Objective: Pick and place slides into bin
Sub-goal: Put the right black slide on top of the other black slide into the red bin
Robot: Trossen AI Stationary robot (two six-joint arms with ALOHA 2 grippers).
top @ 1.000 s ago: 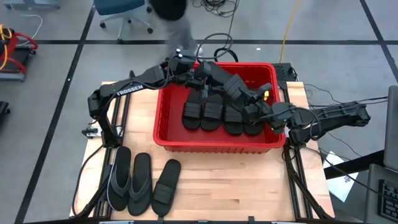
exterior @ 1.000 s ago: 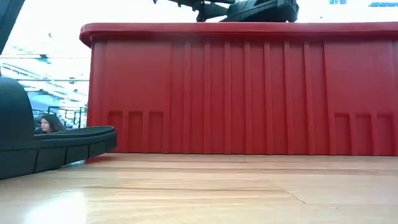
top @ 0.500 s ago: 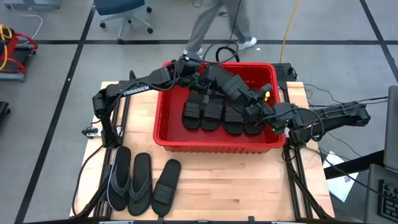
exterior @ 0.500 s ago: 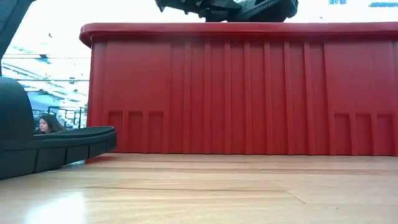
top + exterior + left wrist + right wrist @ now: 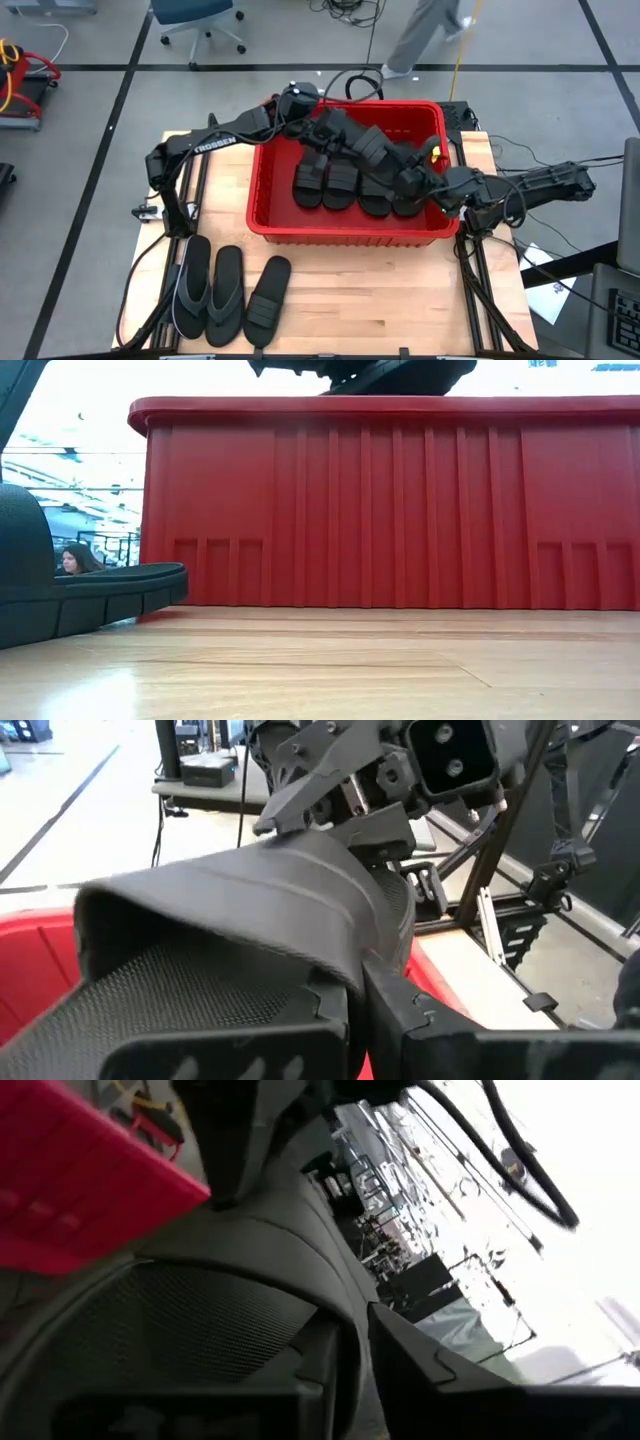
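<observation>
slides sit in two places. four slides [image 5: 352,188] lie side by side inside the bin [image 5: 272,215], which stands in the middle of the bench [image 5: 380,290], toward its far edge. one more slide [image 5: 362,146] is held up in the air above the bin, between the two arms. three slides [image 5: 225,295] lie flat on the bench near its front left corner: a thong pair and one with a wide band.

the left gripper [image 5: 322,128] hangs over the far left part of the bin. its fingers [image 5: 400,1010] are clenched tight on one end of the raised slide [image 5: 250,935], as the left wrist view shows.

the right gripper [image 5: 428,182] is over the right side of the bin, at the other end of that slide. the right wrist view shows the slide [image 5: 200,1320] lying against its fingers [image 5: 415,1355], but whether they are squeezing it or have let go cannot be told.

in the low view, the red bin wall [image 5: 390,510] fills most of the sight, and a slide [image 5: 90,595] lies on the wood beside it.
</observation>
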